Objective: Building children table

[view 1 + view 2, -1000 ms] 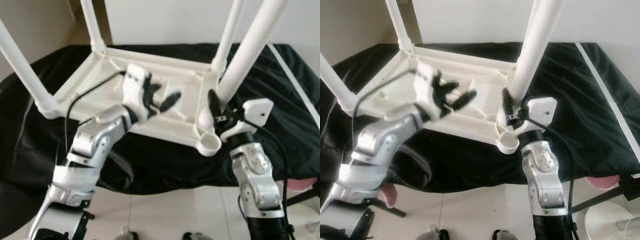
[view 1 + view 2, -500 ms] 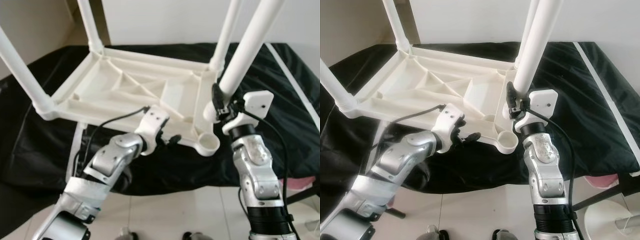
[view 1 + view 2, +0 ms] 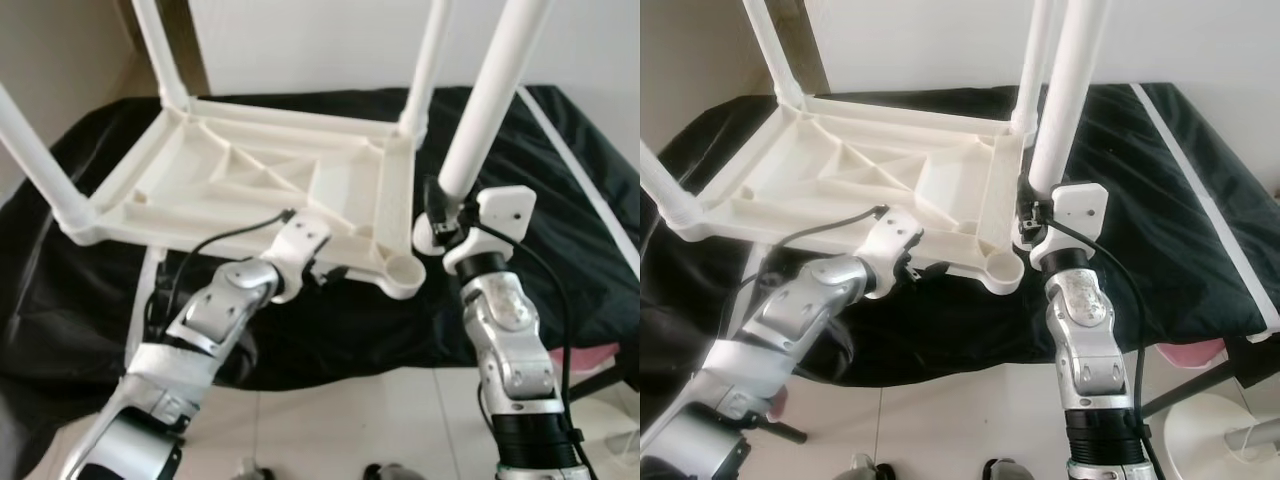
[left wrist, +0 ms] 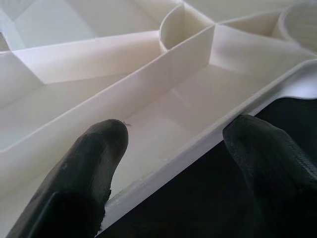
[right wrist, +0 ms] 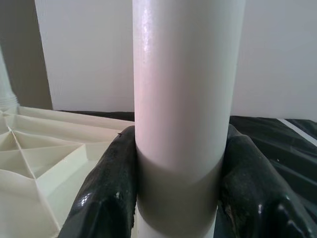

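A white plastic children's table point(image 3: 250, 185) lies upside down on a black cloth. Three legs stand up from it: front left point(image 3: 40, 150), back left point(image 3: 160, 50) and back right point(image 3: 425, 60). The front right corner socket point(image 3: 405, 272) is empty. My right gripper point(image 3: 437, 215) is shut on a fourth white leg point(image 3: 490, 90), held upright with its lower end just beside that socket; in the right wrist view the fingers point(image 5: 109, 188) clamp the leg point(image 5: 183, 99). My left gripper point(image 3: 325, 272) is open at the table's front rim point(image 4: 198, 144), one fingertip point(image 4: 94, 158) inside, the other outside.
The black cloth point(image 3: 570, 230) drapes over a low platform, with a white strip point(image 3: 585, 165) along its right side. White tiled floor point(image 3: 330, 420) lies in front. A pink object point(image 3: 600, 355) and a round white base point(image 3: 1210, 430) sit at the lower right.
My left gripper came down from above the table's underside to its front rim and now straddles it. The right gripper keeps its hold on the leg. The camera view has shifted slightly.
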{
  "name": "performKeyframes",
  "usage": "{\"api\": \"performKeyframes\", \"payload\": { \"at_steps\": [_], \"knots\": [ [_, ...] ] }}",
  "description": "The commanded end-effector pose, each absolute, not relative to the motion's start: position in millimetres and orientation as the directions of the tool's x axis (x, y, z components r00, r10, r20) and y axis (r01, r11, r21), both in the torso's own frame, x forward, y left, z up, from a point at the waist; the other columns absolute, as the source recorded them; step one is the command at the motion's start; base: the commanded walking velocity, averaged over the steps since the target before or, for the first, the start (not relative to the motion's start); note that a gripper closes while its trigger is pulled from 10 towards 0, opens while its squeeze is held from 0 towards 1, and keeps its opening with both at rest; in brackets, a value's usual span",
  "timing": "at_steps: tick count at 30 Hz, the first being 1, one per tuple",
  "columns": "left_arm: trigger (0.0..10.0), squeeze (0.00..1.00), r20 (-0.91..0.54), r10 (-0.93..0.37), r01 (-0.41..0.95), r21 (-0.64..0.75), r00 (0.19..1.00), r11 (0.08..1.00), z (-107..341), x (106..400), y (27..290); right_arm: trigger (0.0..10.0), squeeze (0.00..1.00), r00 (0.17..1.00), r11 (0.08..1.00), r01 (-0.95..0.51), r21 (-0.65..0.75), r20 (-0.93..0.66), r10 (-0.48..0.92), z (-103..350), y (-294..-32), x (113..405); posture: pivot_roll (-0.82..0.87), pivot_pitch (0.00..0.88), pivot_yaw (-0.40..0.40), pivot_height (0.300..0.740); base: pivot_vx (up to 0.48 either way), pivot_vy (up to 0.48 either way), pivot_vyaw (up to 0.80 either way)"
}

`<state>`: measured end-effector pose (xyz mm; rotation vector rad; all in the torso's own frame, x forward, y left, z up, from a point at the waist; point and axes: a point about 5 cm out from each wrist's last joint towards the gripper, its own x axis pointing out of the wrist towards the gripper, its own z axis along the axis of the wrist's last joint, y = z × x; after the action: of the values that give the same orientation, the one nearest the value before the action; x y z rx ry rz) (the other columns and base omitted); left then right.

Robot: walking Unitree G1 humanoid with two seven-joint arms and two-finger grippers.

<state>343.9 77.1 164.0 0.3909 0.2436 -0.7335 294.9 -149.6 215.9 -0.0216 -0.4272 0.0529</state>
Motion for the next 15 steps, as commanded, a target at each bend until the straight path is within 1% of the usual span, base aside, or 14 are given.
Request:
{"api": "performKeyframes", "payload": {
  "at_steps": [1,4,5,9,10,12,13,14,15],
  "knots": [
    [10.0,0.0,-0.373,-0.355,0.483,0.345,0.857,0.805,149.6,355.1,108.8,10.0,0.0,0.909,0.999,-0.042,-0.016,0.415,0.044,217.1,-151.1,295.5,-0.01,0.141,0.006,0.74,0.0,0.0,0.0],
    [10.0,0.0,-0.347,-0.319,0.442,0.372,0.882,0.816,156.2,361.7,115.7,10.0,0.0,0.905,0.999,-0.046,-0.014,0.422,0.048,217.7,-149.8,294.4,-0.01,0.142,0.011,0.74,0.0,0.0,0.0],
    [10.0,0.0,-0.328,-0.319,0.434,0.384,0.889,0.815,162.0,366.0,119.6,10.0,0.0,0.903,0.998,-0.057,-0.009,0.426,0.055,217.8,-148.8,293.2,-0.02,0.143,0.014,0.74,0.0,0.0,0.0],
    [10.0,0.0,-0.313,-0.322,0.431,0.397,0.894,0.81,165.5,367.6,121.4,10.0,0.0,0.903,0.998,-0.062,-0.007,0.425,0.06,217.5,-148.7,292.5,-0.02,0.143,0.014,0.74,0.0,0.0,0.0],
    [10.0,0.0,-0.292,-0.36,0.452,0.374,0.886,0.809,170.0,366.6,119.4,10.0,0.0,0.904,0.998,-0.07,0.002,0.424,0.063,216.8,-149.1,291.7,-0.02,0.145,0.018,0.74,0.0,0.0,0.0],
    [10.0,0.0,-0.276,-0.468,0.537,0.293,0.839,0.791,175.6,360.5,111.1,10.0,0.0,0.9,0.995,-0.098,0.029,0.428,0.077,216.1,-148.7,290.3,-0.02,0.146,0.02,0.74,0.0,0.0,0.0],
    [10.0,0.0,-0.241,-0.562,0.61,0.241,0.791,0.755,180.7,353.2,102.4,10.0,0.0,0.896,0.993,-0.114,0.032,0.436,0.088,216.5,-147.4,289.5,-0.02,0.146,0.022,0.74,0.0,0.0,0.0],
    [10.0,0.0,-0.216,-0.618,0.654,0.212,0.756,0.726,184.0,348.0,97.0,10.0,0.0,0.892,0.992,-0.122,0.032,0.441,0.095,216.9,-146.4,289.1,-0.02,0.146,0.022,0.74,0.0,0.0,0.0],
    [10.0,0.0,-0.216,-0.618,0.654,0.212,0.756,0.726,184.0,348.0,97.0,10.0,0.0,0.892,0.992,-0.122,0.032,0.441,0.095,216.9,-146.4,289.1,-0.02,0.146,0.022,0.74,0.0,0.0,0.0]
  ]
}}
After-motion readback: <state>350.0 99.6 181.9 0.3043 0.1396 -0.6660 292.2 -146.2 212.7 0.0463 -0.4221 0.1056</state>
